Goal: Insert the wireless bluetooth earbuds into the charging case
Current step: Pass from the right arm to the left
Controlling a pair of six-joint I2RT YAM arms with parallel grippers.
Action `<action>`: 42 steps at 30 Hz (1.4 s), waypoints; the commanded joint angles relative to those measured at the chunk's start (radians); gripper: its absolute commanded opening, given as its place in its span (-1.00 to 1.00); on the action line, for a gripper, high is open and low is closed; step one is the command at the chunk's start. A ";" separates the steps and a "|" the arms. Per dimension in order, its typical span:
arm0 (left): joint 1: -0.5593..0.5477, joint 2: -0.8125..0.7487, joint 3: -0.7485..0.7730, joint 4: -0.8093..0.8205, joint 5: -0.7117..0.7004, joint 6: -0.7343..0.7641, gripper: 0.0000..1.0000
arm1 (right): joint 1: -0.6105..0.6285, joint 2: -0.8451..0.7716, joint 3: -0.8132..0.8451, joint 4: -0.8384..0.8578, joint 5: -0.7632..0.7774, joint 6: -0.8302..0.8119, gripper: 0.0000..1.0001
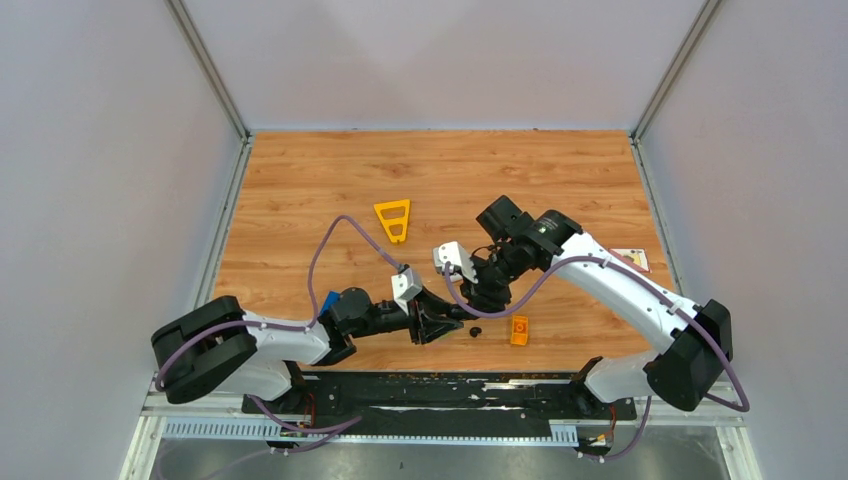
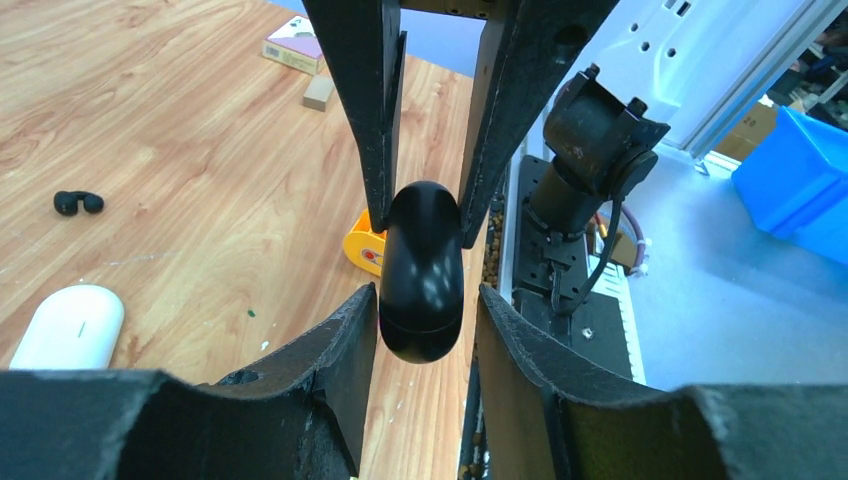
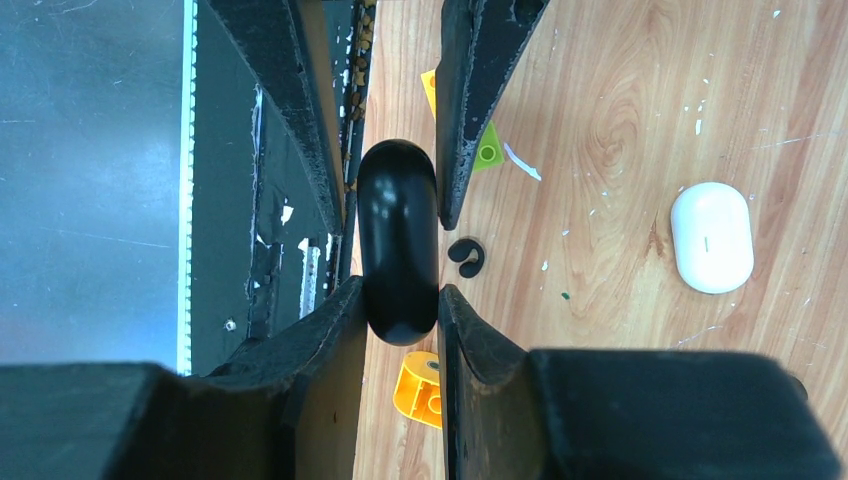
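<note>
The right claw is gripping and the left claw is closing on a single black oval case (image 3: 397, 240), glossy, with a thin seam showing around it in the left wrist view. It is hanging above the desk (image 1: 300, 180) near the front edge. Its long axis is running from one claw to the other. The left claw (image 2: 427, 300) is closing around one rounded end, and the right claw (image 3: 400, 295) is pinching the other end, with fingers pressing its sides. I cannot tell which end is the hinge.

One white charging case (image 3: 711, 237) is lying flat on the desk with its lid closed. It is sitting apart from both claws, with its long axis roughly parallel to the held black case in the right wrist view.

Two black earbuds are showing. One is curled like a small C with two lobes and is resting on the wood between the held case and the white one, nearer the held case.

One orange brick (image 1: 519, 330) is sitting close to the desk's front edge, near the curled earbud. One yellow triangular frame (image 1: 393, 220) is lying farther back, its narrow tip pointing toward the arms.
</note>
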 commanded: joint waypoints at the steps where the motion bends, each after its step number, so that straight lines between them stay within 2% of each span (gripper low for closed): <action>1: -0.004 0.038 0.000 0.099 0.009 -0.035 -0.05 | 0.004 -0.036 -0.006 0.010 -0.007 0.001 -0.71; 9: -0.004 0.063 -0.003 0.130 0.011 -0.043 -0.22 | 0.004 -0.039 -0.002 0.007 -0.001 0.001 -0.70; 13: -0.005 0.071 -0.006 0.144 0.016 -0.033 -0.53 | 0.005 -0.044 -0.007 0.007 -0.006 0.006 -0.69; 15: -0.004 0.080 -0.008 0.155 0.017 -0.025 -0.68 | 0.004 -0.044 -0.006 0.009 -0.019 0.017 -0.60; 18: -0.005 0.101 -0.007 0.176 0.037 -0.006 -0.87 | 0.005 -0.042 -0.004 0.013 -0.034 0.040 -0.35; 21: -0.004 0.115 -0.002 0.178 0.056 0.011 -1.00 | 0.001 -0.041 -0.007 0.022 -0.031 0.049 -0.27; 30: -0.005 0.090 -0.016 0.170 0.061 0.064 -1.00 | -0.091 0.009 0.043 -0.005 -0.096 0.053 -0.23; 39: -0.005 0.058 -0.041 0.167 0.057 0.060 -1.00 | -0.120 0.039 0.068 0.007 -0.140 0.081 -0.23; 42: -0.005 0.050 -0.049 0.164 0.043 0.060 -1.00 | -0.120 0.031 0.073 -0.020 -0.194 0.051 -0.12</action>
